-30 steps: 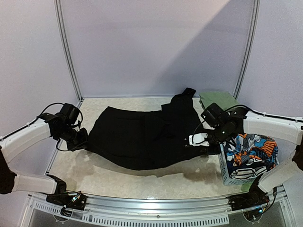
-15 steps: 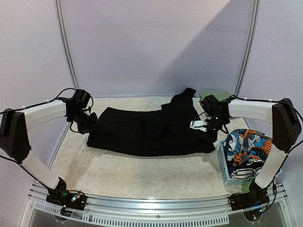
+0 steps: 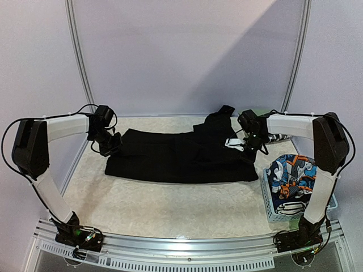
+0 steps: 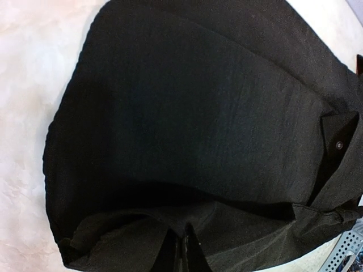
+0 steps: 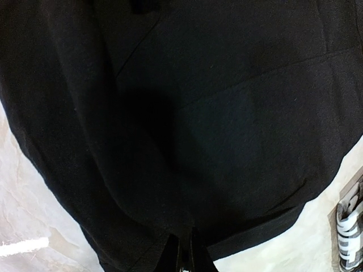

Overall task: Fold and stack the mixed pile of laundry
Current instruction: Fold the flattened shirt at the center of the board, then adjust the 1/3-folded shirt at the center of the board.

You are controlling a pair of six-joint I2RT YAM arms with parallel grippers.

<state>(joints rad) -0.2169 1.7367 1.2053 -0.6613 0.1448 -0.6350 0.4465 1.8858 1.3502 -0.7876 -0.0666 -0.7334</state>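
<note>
Black garment (image 3: 181, 161), long axis left-to-right across the table (image 3: 170, 209), either end in closed jaws.

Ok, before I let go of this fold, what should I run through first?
1. Left gripper closed on the black garment: ok.
2. Right gripper closed on the garment's other end: ok.
3. Garment doubled over and lying on the table: ok.
4. Edges squared: not ok, a flap sticks out toward the far side.
5. Pale blue lattice basket clear of the garment: ok, it sits beside the right corner with a small gap.
6. Cartoon-print garment in the basket, ready for its turn: ok.
</note>
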